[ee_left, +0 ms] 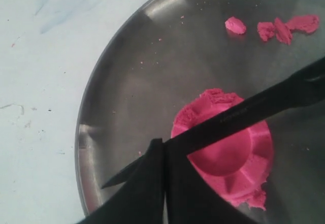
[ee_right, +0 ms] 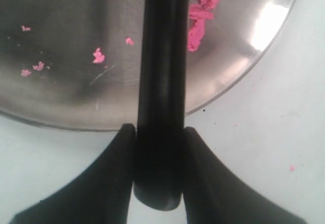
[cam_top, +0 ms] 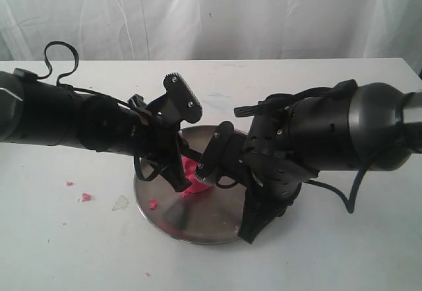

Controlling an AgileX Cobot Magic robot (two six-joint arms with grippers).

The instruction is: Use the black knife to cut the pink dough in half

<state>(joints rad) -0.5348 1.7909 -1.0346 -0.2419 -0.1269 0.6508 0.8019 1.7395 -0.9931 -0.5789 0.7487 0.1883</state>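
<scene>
The pink dough [ee_left: 233, 158] is one lump with a dented top, lying on the round metal plate [ee_left: 127, 82]. In the exterior view only a bit of the dough [cam_top: 194, 179] shows between the two arms. The black knife [ee_left: 254, 109] lies slanted across the dough's top, with its tip past the lump over bare plate. My right gripper [ee_right: 159, 131] is shut on the knife handle [ee_right: 161, 82] at the plate's rim; in the exterior view this right gripper [cam_top: 249, 230] points down at the plate's near edge. My left gripper [ee_left: 163, 150] is shut and empty. Its fingertips sit beside the dough, against the blade.
Small pink scraps [ee_left: 274, 28] lie on the plate away from the lump, and one more pink bit [cam_top: 153, 204] sits near its left rim. Pink crumbs [cam_top: 86, 197] and a clear scrap [cam_top: 120, 203] lie on the white table [cam_top: 59, 251] left of the plate.
</scene>
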